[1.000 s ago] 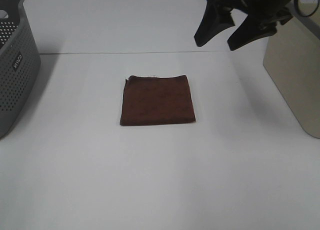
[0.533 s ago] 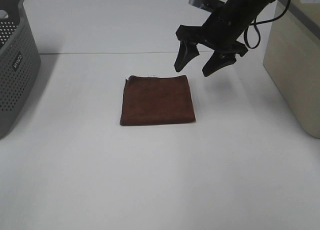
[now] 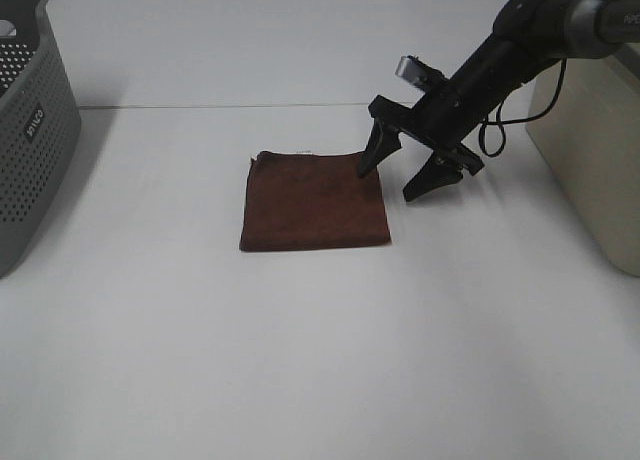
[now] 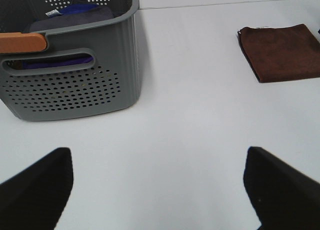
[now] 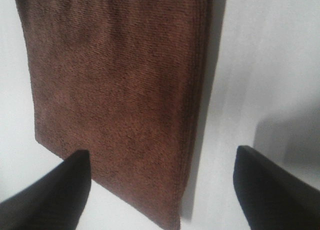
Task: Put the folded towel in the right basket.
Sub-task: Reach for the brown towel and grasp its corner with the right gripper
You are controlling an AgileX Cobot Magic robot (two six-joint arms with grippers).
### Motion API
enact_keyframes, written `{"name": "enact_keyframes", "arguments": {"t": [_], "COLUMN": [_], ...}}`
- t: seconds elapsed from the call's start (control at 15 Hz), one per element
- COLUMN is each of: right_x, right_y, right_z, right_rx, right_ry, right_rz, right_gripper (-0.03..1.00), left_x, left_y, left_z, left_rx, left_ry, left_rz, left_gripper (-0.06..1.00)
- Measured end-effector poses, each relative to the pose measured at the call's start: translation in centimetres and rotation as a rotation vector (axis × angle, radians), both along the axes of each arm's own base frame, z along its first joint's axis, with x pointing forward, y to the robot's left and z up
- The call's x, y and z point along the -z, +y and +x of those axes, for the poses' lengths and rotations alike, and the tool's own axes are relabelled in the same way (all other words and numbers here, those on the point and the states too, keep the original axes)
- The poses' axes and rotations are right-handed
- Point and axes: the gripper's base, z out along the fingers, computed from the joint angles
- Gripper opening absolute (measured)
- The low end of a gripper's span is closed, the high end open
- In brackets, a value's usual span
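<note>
Folded towel (image 3: 315, 200) lies flat on the white table (image 3: 300, 370), about mid-table, square, dark reddish-brown. A tiny white tag shows on its far edge. It is not in either basket and nothing holds it.

Right gripper (image 3: 386, 185) is down low at the towel's far-right corner, jaws spread wide, nothing between them. One finger is over the towel's right edge, the other over bare table just right of the towel. The right wrist view shows the same: the towel's folded right edge runs between the two dark fingers. Cannot tell if either tip touches cloth or table. The black arm slants down from the far right, passing in front of the right basket, with a dark cable looping off it.

Right basket (image 3: 590, 150) is beige and smooth-walled, at the right edge of the table, partly cut off by the frame, well apart from the towel.

Grey perforated basket (image 3: 30, 150) with a white logo sits at the left edge, also well apart from the towel. The left wrist view shows purple cloth (image 4: 75, 12) inside it and an orange piece (image 4: 22, 41) at its rim.

Left gripper (image 4: 156, 182) shows only in its own wrist view: jaws wide apart, empty, over bare table, near the grey basket, with the towel further off.
</note>
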Motion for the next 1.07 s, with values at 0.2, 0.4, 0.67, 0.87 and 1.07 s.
{"name": "enact_keyframes", "arguments": {"t": [0.2, 0.4, 0.67, 0.87, 1.07], "right_x": [0.9, 1.4, 2.0, 3.0, 3.0], "right_y": [0.6, 0.9, 2.9, 4.1, 4.1], "right_z": [-0.1, 0.0, -0.1, -0.3, -0.3], "right_rx": [-0.006, 0.000, -0.025, -0.035, -0.041], "right_ry": [0.010, 0.016, -0.023, -0.041, -0.041], "right_rz": [0.005, 0.020, 0.030, 0.012, 0.007], "right_gripper": [0.74, 0.74, 0.63, 0.20, 0.01], "left_x": [0.0, 0.0, 0.0, 0.0, 0.0], "left_y": [0.0, 0.0, 0.0, 0.0, 0.0], "left_z": [0.0, 0.0, 0.0, 0.0, 0.0], "left_rx": [0.000, 0.000, 0.000, 0.000, 0.000], "left_ry": [0.000, 0.000, 0.000, 0.000, 0.000], "left_rz": [0.000, 0.000, 0.000, 0.000, 0.000], "left_gripper": [0.88, 0.88, 0.88, 0.88, 0.88]}}
